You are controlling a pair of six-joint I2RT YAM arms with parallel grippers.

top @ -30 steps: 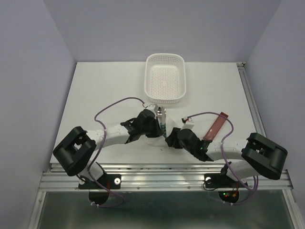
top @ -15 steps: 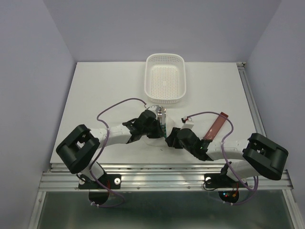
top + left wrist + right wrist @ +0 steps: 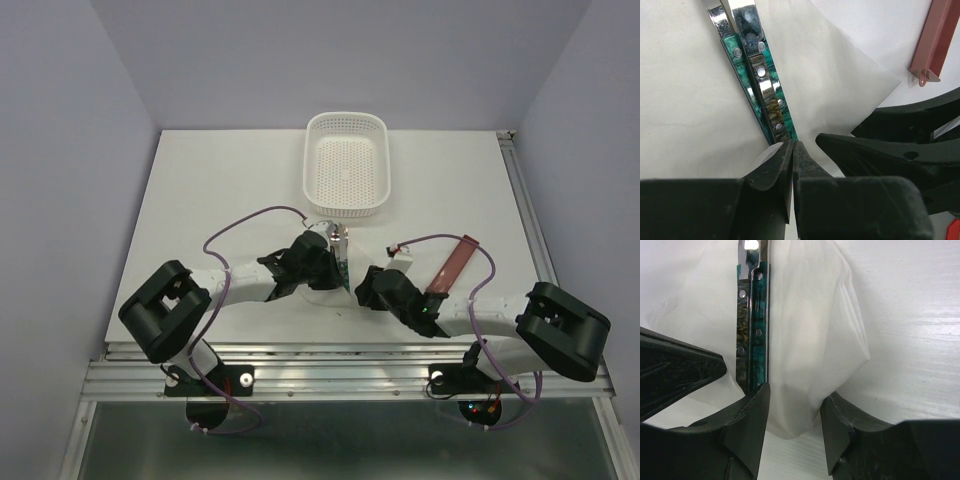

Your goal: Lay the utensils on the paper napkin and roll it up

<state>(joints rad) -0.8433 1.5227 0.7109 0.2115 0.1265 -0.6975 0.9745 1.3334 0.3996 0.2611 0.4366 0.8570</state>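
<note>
Three utensils with dark green riveted handles and shiny metal shafts lie side by side on the white paper napkin. From above, the utensils show between the two wrists, and the arms hide most of the napkin. My left gripper is shut at the handle ends, with a lifted napkin flap pinched at its tips. My right gripper is open. Its fingers straddle a raised fold of the paper napkin, next to the utensils. The grippers nearly touch.
An empty white perforated basket stands at the back centre, just beyond the utensils. A flat dark red piece lies right of the grippers, over the right forearm, and the left wrist view shows this dark red piece at its top right.
The right arm's elbow has slid right and its jaws have narrowed slightly round the napkin fold. The left arm has shifted slightly and its jaws stay shut.
</note>
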